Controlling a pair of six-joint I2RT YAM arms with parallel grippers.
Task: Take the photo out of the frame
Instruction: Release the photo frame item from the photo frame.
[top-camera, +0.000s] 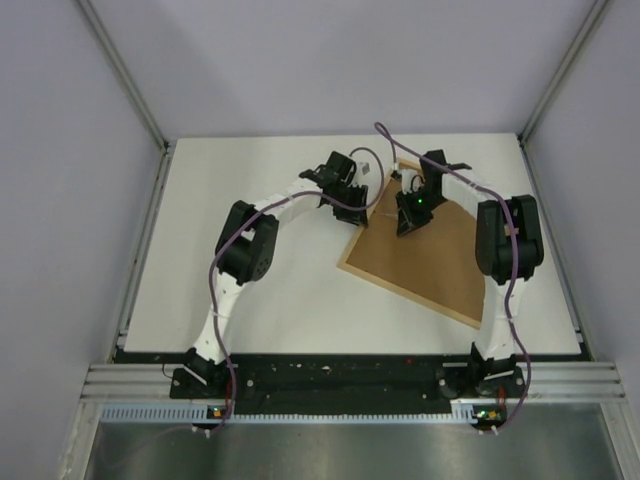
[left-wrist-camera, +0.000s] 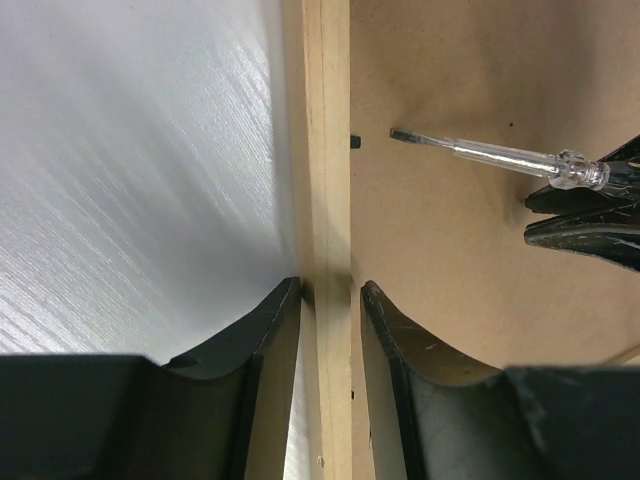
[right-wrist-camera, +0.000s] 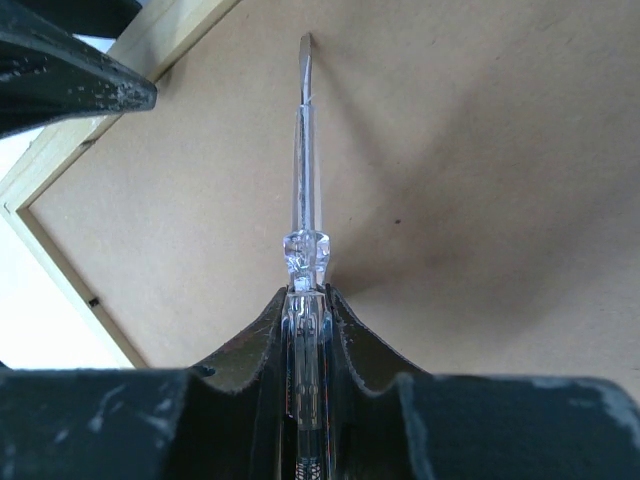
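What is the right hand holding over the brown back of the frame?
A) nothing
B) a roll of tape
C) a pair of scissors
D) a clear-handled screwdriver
D: in the right wrist view the right hand is shut on a clear-handled screwdriver, whose flat tip lies over the back of the frame.

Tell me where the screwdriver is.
Right wrist view: the screwdriver is clamped in the right gripper, over the brown back of the frame, its tip pointing at the wooden rail that the left gripper straddles.
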